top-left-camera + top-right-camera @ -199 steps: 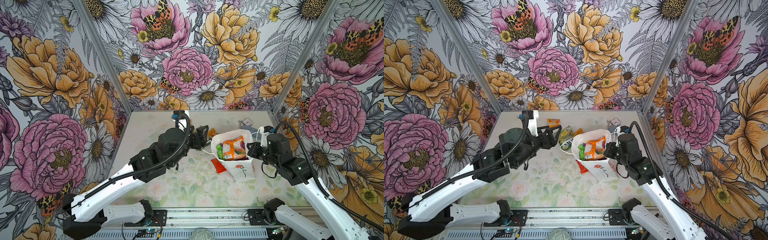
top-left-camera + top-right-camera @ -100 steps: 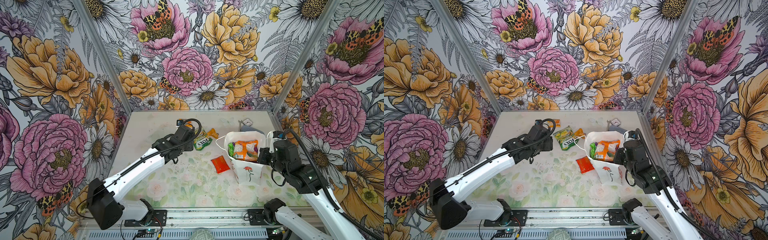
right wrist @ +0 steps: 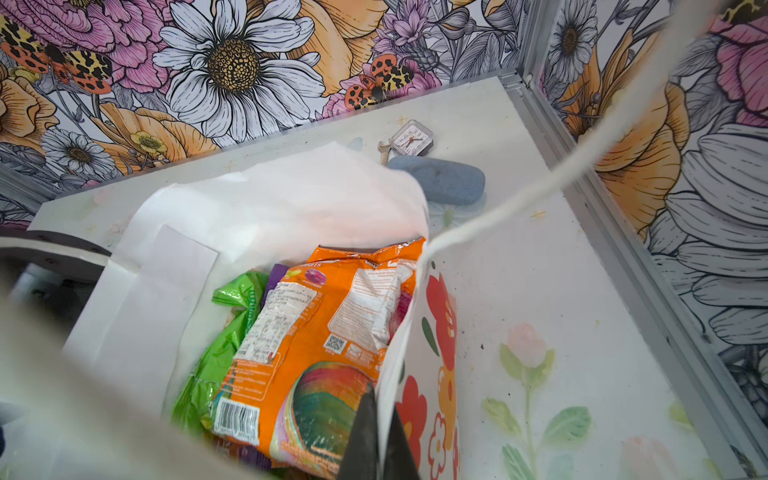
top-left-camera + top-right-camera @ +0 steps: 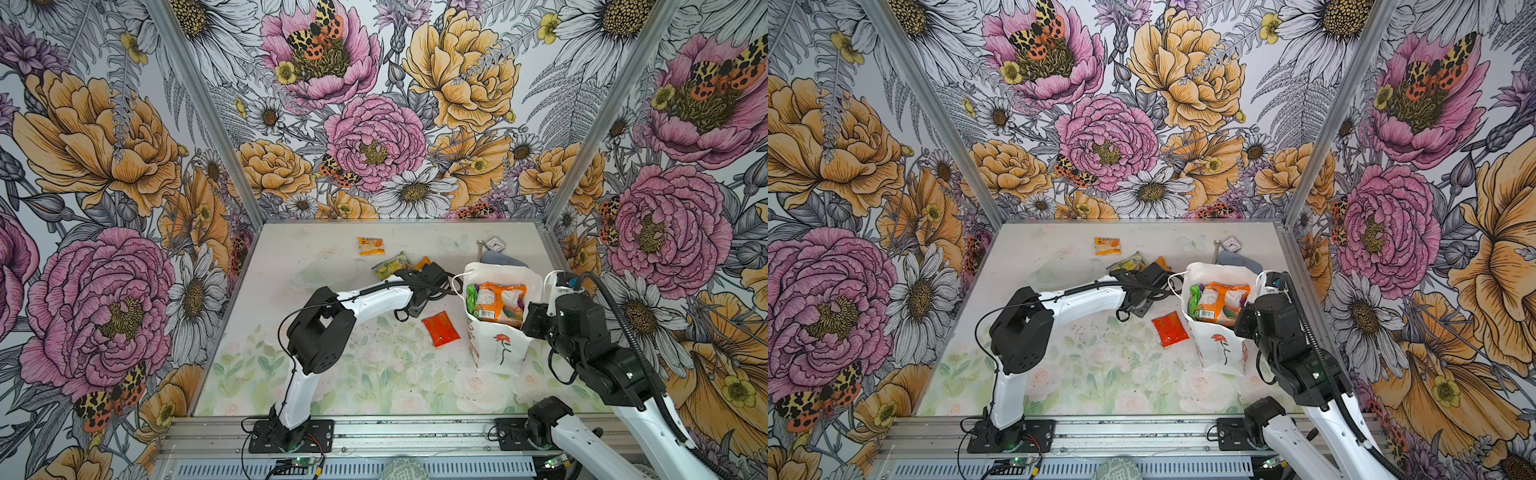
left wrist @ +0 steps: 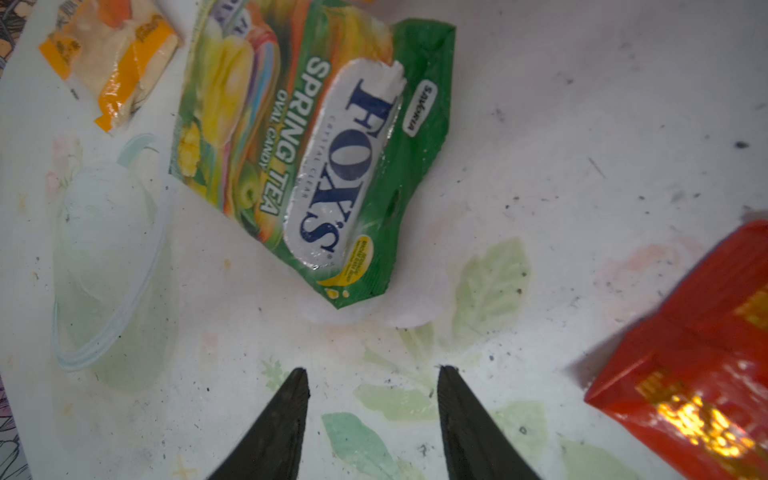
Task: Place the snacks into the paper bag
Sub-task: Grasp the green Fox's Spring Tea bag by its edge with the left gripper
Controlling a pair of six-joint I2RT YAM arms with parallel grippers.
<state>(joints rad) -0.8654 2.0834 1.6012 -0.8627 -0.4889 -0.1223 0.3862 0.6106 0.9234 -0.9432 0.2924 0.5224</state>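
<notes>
The white paper bag [image 4: 500,353] [image 4: 1219,353] with a red rose stands upright at the right. Inside it are an orange snack [image 3: 328,332] and a green one [image 3: 224,332]. My right gripper [image 3: 380,399] [image 4: 530,320] is shut on the bag's flowered side wall at the rim. On the table lie a green FOX'S packet [image 5: 332,166] [image 4: 390,266], a small orange packet [image 5: 112,62] [image 4: 370,245] and a red packet [image 5: 698,374] [image 4: 440,329]. Low over the table, my left gripper [image 5: 372,372] [image 4: 405,276] stands open and empty, just short of the green packet.
A small square clock [image 3: 413,137] [image 4: 494,244], a metal wrench [image 3: 384,151] and a blue-grey oblong thing [image 3: 440,178] lie behind the bag near the back right corner. A see-through plastic thing [image 5: 108,270] lies to the left of the green packet. The metal frame edge [image 3: 623,249] runs close on the right.
My left arm has come down from high up, left of the bag, and stretched out low toward the green packet, its jaws narrowing. The bag has shifted right with my right gripper, which stays shut on it.
</notes>
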